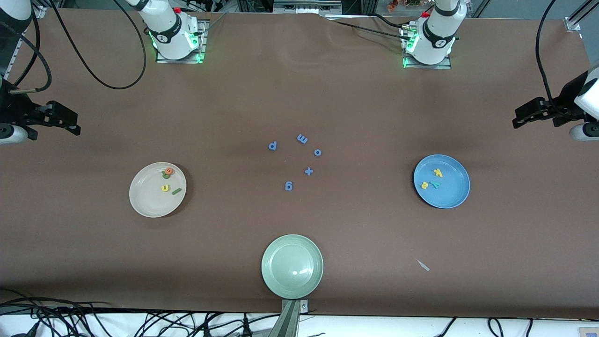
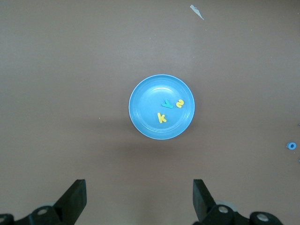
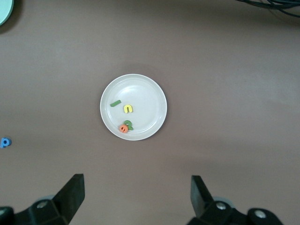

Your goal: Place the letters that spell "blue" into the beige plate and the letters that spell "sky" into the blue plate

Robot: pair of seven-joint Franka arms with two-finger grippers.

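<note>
Thin green foam l (image 1: 176,191) flat in round cream-beige plate (image 1: 140,196), long axis slanted, on the side of the plate toward the pale green round plate (image 1: 276,281). Yellow foam u (image 1: 165,188) just beside it near plate centre. Orange foam e (image 1: 169,171) lapped against dark green foam b (image 1: 165,175) at the rim side toward the robot bases.

Beige plate toward right arm's end of brown tabletop (image 1: 93,257), farther from front camera than green plate.

Round medium-blue plate (image 1: 456,196) toward left arm's end, likewise farther than green plate. Inside: yellow foam k (image 1: 438,172), yellow foam s (image 1: 424,186), teal-green foam y (image 1: 435,184), small and flat, s and y side by side, k apart from them.

Right claw (image 3: 136,197) high over tabletop, looking straight down with beige plate ahead of its tips, fingers spread, nothing between them. Left claw (image 2: 138,197) likewise high by blue plate, fingers spread, nothing held. Both arms waiting.
</note>
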